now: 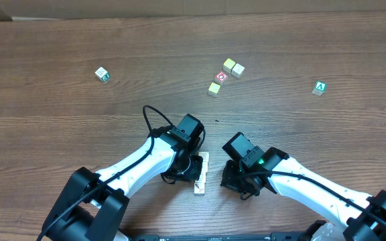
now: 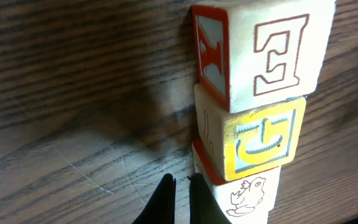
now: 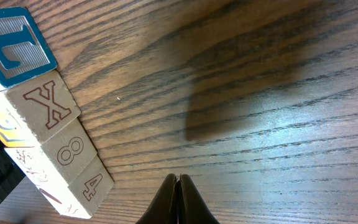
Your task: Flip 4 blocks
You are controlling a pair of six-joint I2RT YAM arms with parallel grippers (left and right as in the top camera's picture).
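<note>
So, which step are we on? (Dev)

Approach, I'd say. The four blocks [image 1: 200, 173] sit in one touching row on the table [image 1: 59, 40]. The left gripper [image 2: 180, 186] is just beside the row on its own side, and the right gripper [image 3: 178, 183] is near the row's other side. Both have fingers pressed together, holding nothing. (Ana)

Any flipped yet? (Dev)

Can't tell from the faces alone. Next move, my guess: set a closed tip against an end block and roll it over without dragging its neighbours. The risk is the whole row shifting. (Ana)

Legible print? (Dev)

Left wrist view: a red-outline "E", a yellow face with a letter I can't read, and a frog drawing. Right wrist view: "X", "8", "4", plus a blue letter cut by the frame edge. The loose cubes [image 1: 228, 65] lie well beyond the row. (Ana)
</note>
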